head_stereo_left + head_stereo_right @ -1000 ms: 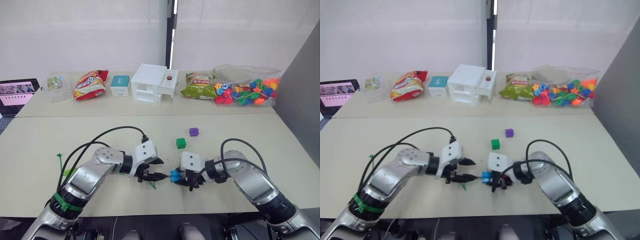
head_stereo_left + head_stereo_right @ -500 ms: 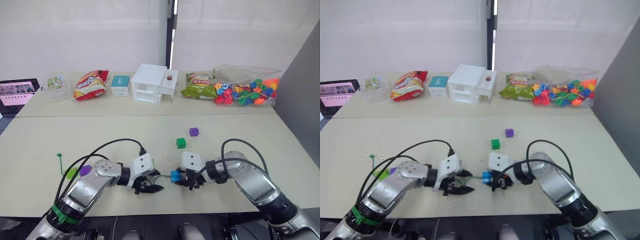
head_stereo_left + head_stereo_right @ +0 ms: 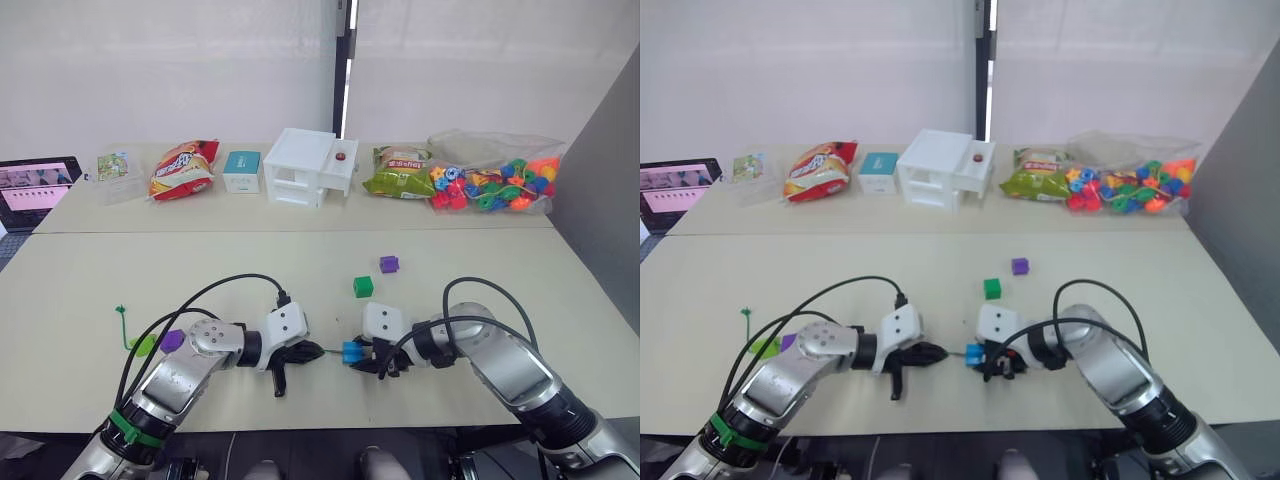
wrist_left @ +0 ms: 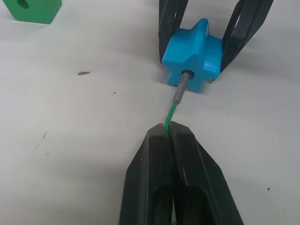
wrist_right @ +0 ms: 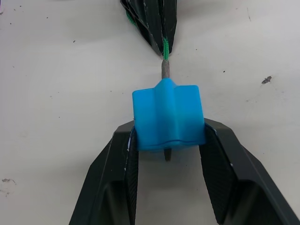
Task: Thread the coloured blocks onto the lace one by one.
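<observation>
My right gripper (image 5: 168,129) is shut on a blue block (image 5: 168,117), held just above the table. The lace (image 4: 169,112), a thin green string, ends in a grey stiff tip (image 4: 180,89) that enters the block's hole and pokes out the far side (image 5: 167,154). My left gripper (image 4: 168,134) is shut on the lace just behind that tip, a short gap from the block. On the table lie a dark green block (image 3: 362,287) and a purple block (image 3: 388,264) beyond the grippers. Far left, another purple block (image 3: 171,340) and a lime green one (image 3: 143,346) sit by the lace's knotted end (image 3: 120,312).
Along the far table stand a tablet (image 3: 35,185), a small card box (image 3: 112,165), a red snack bag (image 3: 180,170), a teal box (image 3: 240,170), a white drawer unit (image 3: 305,167), a green snack bag (image 3: 398,172) and a bag of mixed beads (image 3: 495,180).
My left gripper stood open near the lace; now it has shut on the lace just behind the tip. The right gripper and blue block have stayed put.
</observation>
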You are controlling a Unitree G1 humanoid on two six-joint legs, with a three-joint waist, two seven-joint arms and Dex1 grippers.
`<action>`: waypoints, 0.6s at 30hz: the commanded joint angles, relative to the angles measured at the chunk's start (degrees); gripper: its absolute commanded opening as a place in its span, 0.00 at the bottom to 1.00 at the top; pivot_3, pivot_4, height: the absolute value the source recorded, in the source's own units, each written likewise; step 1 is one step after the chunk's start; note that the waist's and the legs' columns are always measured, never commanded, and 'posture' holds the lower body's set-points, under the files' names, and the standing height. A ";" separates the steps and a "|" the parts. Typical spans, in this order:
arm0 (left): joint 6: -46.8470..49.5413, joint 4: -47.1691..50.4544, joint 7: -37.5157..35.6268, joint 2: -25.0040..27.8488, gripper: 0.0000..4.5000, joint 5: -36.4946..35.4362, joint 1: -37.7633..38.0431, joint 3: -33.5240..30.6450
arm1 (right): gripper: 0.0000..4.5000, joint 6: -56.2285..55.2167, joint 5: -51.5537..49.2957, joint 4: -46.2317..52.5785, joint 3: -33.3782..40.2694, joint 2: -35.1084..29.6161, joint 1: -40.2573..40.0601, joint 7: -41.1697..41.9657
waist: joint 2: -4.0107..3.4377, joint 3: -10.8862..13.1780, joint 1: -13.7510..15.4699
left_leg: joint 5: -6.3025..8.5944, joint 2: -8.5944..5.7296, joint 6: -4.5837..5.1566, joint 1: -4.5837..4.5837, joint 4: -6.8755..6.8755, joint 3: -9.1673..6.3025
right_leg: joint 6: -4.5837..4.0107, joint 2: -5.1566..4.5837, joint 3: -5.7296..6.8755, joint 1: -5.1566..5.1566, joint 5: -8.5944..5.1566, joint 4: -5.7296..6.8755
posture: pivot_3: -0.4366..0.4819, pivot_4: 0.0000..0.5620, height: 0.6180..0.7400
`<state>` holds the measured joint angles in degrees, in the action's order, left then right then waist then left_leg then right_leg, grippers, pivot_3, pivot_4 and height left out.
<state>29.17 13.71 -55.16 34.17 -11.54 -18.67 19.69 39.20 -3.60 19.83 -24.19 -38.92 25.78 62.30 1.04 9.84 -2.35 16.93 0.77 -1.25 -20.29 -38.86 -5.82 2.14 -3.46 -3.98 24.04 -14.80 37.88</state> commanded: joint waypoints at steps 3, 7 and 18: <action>-0.34 -0.51 -1.05 -1.31 0.01 0.26 -0.92 1.67 | 0.30 0.46 -0.95 1.93 -0.19 -0.26 0.16 0.02 | 0.00 0.00 0.07 | 0.00 0.00 0.00 -0.01 -0.01 0.00 | 0.00 0.00 0.00 -0.01 0.00 0.00 | 0.48 0.27 1.00; -0.49 -1.32 -1.47 -3.20 0.01 0.62 -2.53 3.25 | 0.30 0.87 -1.00 2.12 -0.21 -0.18 0.13 -0.12 | 0.00 0.00 0.11 | 0.00 0.00 0.00 -0.01 -0.01 0.00 | 0.00 0.00 0.00 0.00 0.00 0.00 | 0.48 0.27 1.00; -2.51 -6.65 -1.32 -8.92 0.01 4.25 -7.02 6.63 | 0.30 2.05 -1.05 2.87 -0.69 0.12 0.46 -0.33 | 0.02 -0.07 0.69 | 0.00 -0.02 0.00 0.03 -0.08 0.00 | 0.00 -0.01 0.00 -0.17 0.00 -0.11 | 0.48 0.27 1.00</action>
<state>27.42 6.77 -57.06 26.59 -7.88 -25.04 24.56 41.41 -3.54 20.73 -23.97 -39.65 25.81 62.10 1.06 9.77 -1.66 16.93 0.75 -1.25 -20.25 -38.94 -5.82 2.15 -3.46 -3.97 23.83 -14.80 37.70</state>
